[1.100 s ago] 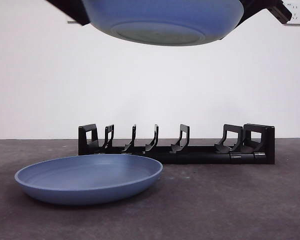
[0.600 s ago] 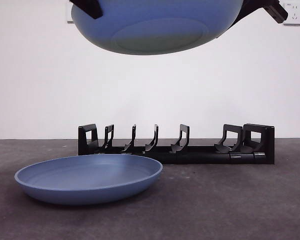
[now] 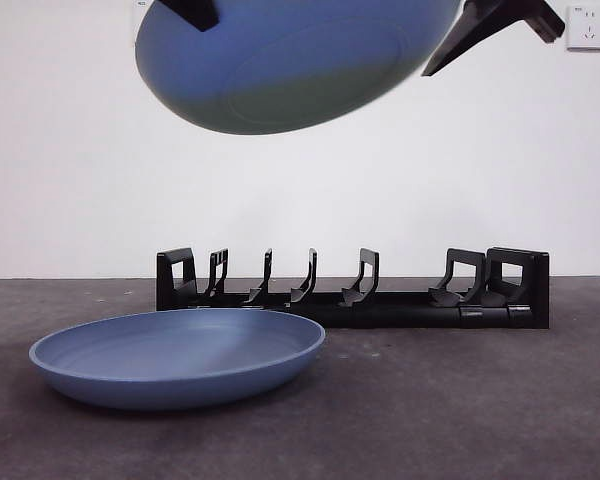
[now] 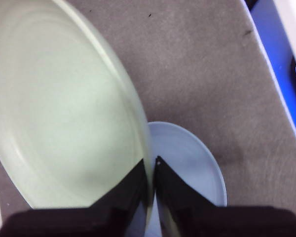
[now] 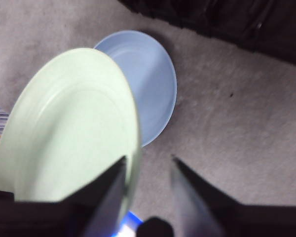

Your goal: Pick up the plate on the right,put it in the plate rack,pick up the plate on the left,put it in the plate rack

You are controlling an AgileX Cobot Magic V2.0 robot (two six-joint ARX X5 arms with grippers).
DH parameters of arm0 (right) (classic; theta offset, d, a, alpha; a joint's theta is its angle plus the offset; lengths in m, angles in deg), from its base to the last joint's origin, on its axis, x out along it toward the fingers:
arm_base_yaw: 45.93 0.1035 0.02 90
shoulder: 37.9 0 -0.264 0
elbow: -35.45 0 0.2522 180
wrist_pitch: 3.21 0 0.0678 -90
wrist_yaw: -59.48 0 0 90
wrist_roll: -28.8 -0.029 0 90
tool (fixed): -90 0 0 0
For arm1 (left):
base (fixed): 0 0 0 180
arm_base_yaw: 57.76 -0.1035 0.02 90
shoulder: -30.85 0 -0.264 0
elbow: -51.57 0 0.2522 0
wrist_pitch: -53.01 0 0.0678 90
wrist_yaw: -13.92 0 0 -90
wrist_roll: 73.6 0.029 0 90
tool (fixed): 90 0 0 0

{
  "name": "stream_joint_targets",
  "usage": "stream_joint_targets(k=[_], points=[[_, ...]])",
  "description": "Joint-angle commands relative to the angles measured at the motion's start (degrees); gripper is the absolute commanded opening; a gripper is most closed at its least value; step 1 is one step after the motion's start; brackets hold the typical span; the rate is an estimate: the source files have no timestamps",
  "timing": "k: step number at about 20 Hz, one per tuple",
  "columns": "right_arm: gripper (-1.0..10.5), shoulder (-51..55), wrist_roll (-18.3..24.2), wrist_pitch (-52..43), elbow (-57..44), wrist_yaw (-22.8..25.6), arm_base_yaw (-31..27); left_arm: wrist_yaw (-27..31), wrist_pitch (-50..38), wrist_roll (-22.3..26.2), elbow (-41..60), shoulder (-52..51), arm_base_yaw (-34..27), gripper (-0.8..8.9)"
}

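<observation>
Above the plate rack [image 3: 352, 290] — held plate [image 3: 290, 65], left claw [image 4: 152, 174], underside forward-down, long axis sideways.

light: bright, even | wrist views: washed out | raised plate [image 3: 290, 60]: edge motion-blurred | shadows: soft

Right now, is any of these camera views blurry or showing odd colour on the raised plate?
Front view: the raised round pale green plate looks blue and has a smeared lower edge, while the long black plastic plate rack is sharp. Left wrist view: that plate looks washed-out pale green, rim blurred. Right wrist view: same pale tint, with soft jaws.
</observation>
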Motion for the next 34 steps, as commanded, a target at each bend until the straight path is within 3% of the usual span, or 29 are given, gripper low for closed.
stream_joint_targets(k=[1, 5, 7, 11, 14, 18, 24, 34], points=[[4.6, 0.07, 0.37, 0.11, 3.21, 0.31, -0.11, -1.22, -1.01, -4.57, -0.09, -0.04, -0.37, -0.08], [4.6, 0.48, -0.24, 0.72, 10.64, 1.84, -0.13, -4.46, -3.52, -9.88, -0.09, 0.00, -1.99, -0.08], [4.6, 1.77, -1.25, 0.52, 16.65, 7.08, -0.11, -9.01, -6.91, -14.53, -0.09, 0.17, -4.59, -0.08], [4.6, 8.00, -1.99, 0.33, 23.26, 23.87, -0.11, -19.26, -18.43, -25.86, -0.09, 0.61, -13.92, -0.08], [4.6, 12.39, -1.25, 2.93, 23.19, 24.96, -0.11, -30.10, -29.38, -38.18, -0.09, 1.90, -22.73, -0.08], [4.6, 15.78, -1.09, 6.01, 22.12, 23.98, -0.04, -37.66, -39.95, -51.04, -0.09, 6.84, -30.88, -0.08], [4.4, 17.35, -2.21, 6.10, 18.97, 18.58, -0.04, -38.56, -46.07, -55.43, -0.09, 13.20, -34.64, -0.08], [4.4, 19.93, -2.16, 6.03, 3.34, 18.56, -0.04, -36.85, -50.27, -56.19, -0.09, 19.52, -36.92, -0.08]])
